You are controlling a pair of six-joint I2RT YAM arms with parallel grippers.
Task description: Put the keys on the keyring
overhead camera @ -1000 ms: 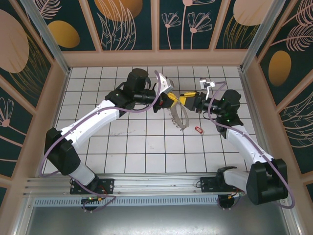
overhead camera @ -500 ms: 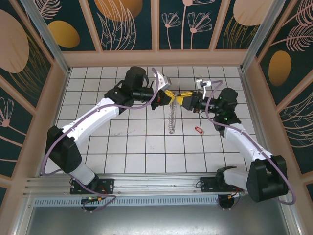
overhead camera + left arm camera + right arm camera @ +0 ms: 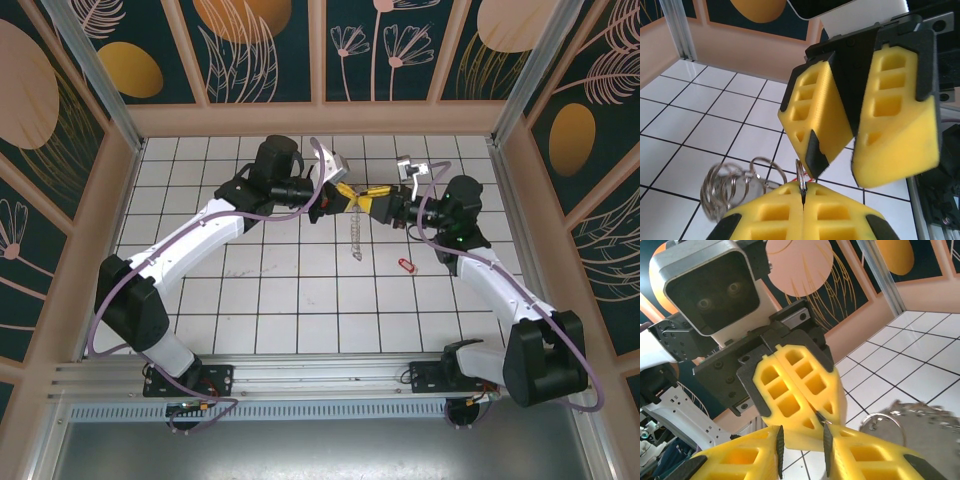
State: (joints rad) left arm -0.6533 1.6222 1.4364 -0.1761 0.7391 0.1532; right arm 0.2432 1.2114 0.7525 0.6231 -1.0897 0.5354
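Above the middle of the table (image 3: 280, 300), well clear of the tiles, the keyring (image 3: 801, 176) is held edge-on, a thin wire loop caught between the fingertips of the left gripper (image 3: 802, 200), whose yellow pads are pressed flat together on it. From that loop a bunch of rings (image 3: 355, 238) dangles straight down toward the tiles; in the left wrist view it hangs off to one side as a blurred coil, and I cannot tell whether any key already sits among those turns. Facing it tip to tip, the right gripper (image 3: 801, 442) has its fingers a narrow way apart, the tips just beside the pinched loop, and through the gap only tile shows, so it seems to carry nothing. Farther out, a small red piece (image 3: 405, 264) lies flat on the table on the right arm's side, well apart from both grippers; it may be a key or a tag, too small to say. As a judgement, the task is at an early or middle stage: the ring is lifted and presented, yet no key is seen being threaded, and at least that red piece is left to be picked up and worked onto the loop. What remains is fine work, since the wire is thin and the hanging bunch can swing.
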